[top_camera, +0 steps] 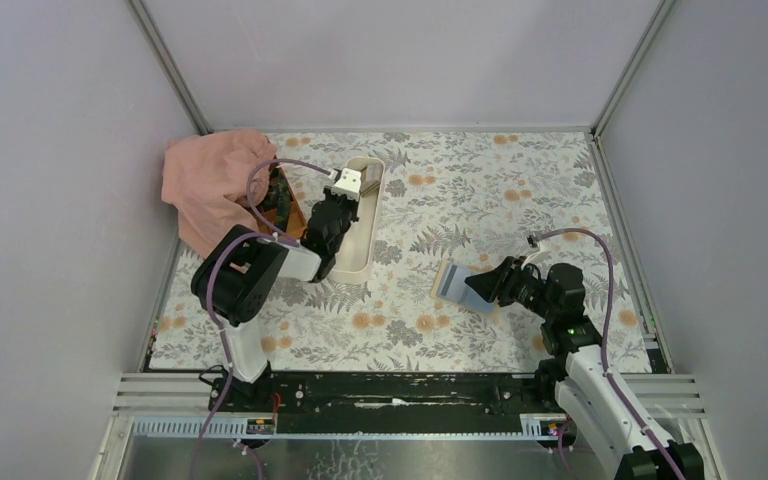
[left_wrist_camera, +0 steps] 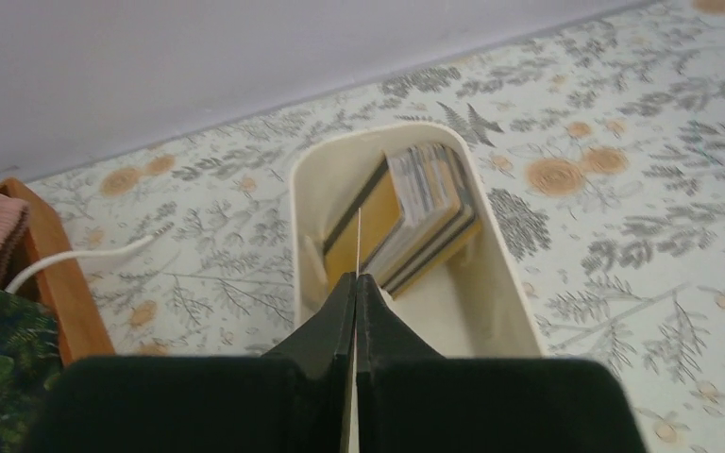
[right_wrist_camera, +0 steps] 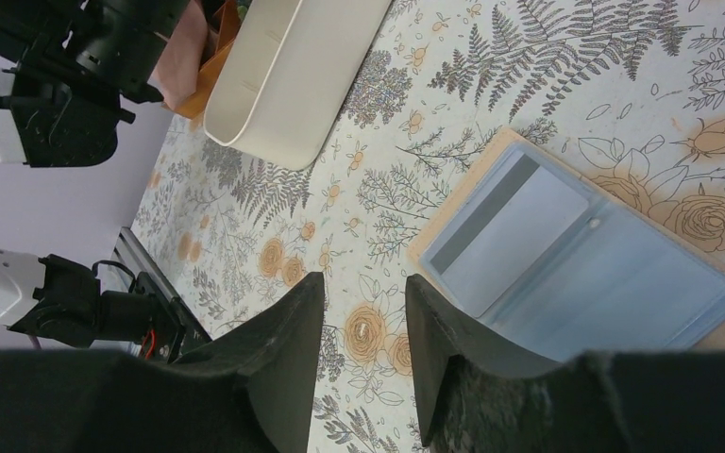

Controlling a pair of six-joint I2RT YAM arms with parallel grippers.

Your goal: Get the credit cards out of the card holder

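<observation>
The left gripper (left_wrist_camera: 356, 280) is positioned above the white tray (left_wrist_camera: 378, 127). Its fingers are clenched on a thin credit card (left_wrist_camera: 359, 236), which is seen edge-on, upright and in line with the tray's length. A stack of cards (left_wrist_camera: 425, 203) is leaned inside the tray's far end, ahead of the fingers. The card holder (right_wrist_camera: 614, 274) is laid open on the table (right_wrist_camera: 547, 85), well apart from the tray on the right arm's side. A pale card (right_wrist_camera: 514, 231) is seated in the pocket nearer the tray. The right gripper (right_wrist_camera: 363, 283) is held at the side of the holder away from the tray, its fingers released with nothing between them. Whether one finger is touching the cover cannot be told.

The step in hand is judged to be the deposit of the held card.

- The card should be lowered within the tray walls before the fingers are parted, so that it is not bounced over the rim.
- The stack should be kept clear of, as it may be toppled by a knock.
- The holder should be pinned by the right fingers before the pale card is drawn out.
</observation>
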